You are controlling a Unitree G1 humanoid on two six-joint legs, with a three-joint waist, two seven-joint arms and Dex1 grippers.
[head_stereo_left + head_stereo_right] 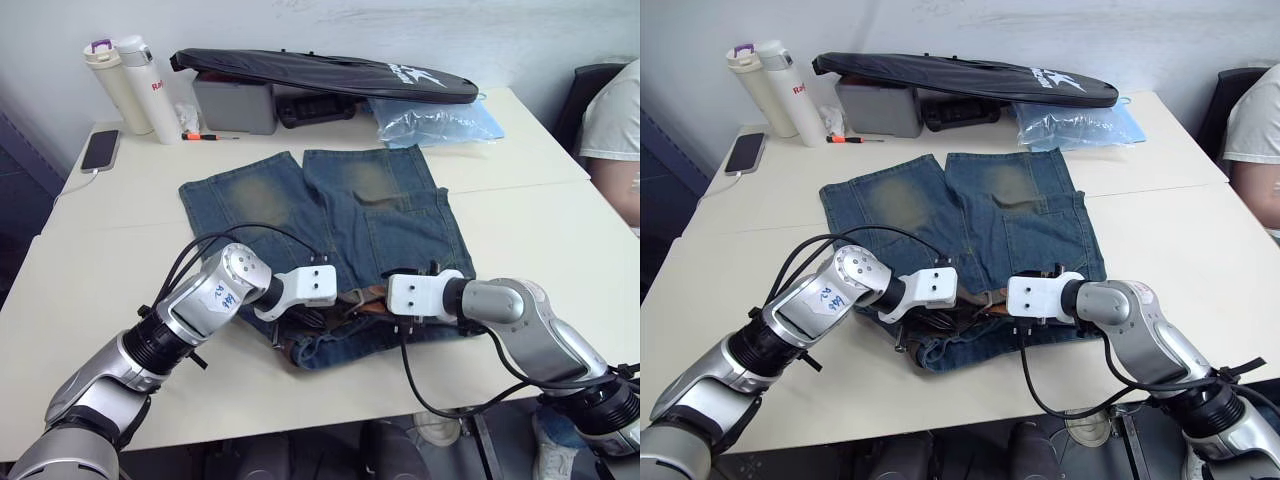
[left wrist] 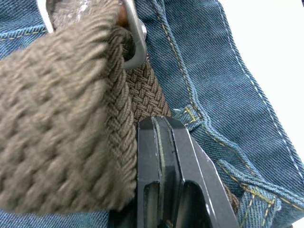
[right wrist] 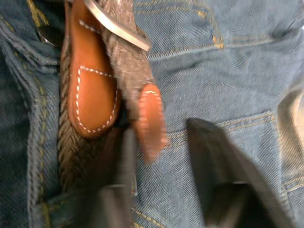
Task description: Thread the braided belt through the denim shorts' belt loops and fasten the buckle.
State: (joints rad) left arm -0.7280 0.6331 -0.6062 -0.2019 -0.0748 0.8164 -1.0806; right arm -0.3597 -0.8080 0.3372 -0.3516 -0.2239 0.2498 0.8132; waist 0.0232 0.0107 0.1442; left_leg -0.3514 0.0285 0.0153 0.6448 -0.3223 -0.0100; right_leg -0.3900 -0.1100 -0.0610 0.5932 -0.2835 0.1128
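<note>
Blue denim shorts lie flat on a pale tabletop, legs pointing toward the far edge and the waistband at the near edge. Both robot arms meet over the middle of the waistband.

The braided belt runs along the waistband there. In the left wrist view the brown woven strap passes through the silver buckle and folds back over itself. The left gripper has its two black fingers pressed together, tips against the belt beside a denim belt loop; whether any strap is pinched between them cannot be made out.

In the right wrist view the belt's tan leather tip pokes out past the buckle frame, lying over a second stitched leather end. The right gripper has its fingers spread apart, with the tip just beside one finger and nothing grasped.

Judged from this, threading looks done at the front and the step in hand is fastening. The next move calls for the right fingers to close on the leather tip and draw it through, while the left steadies the buckle so the prong can seat in the weave.

Well apart along the far edge sit two bottles, a phone, a black bag and a clear blue plastic bag.
</note>
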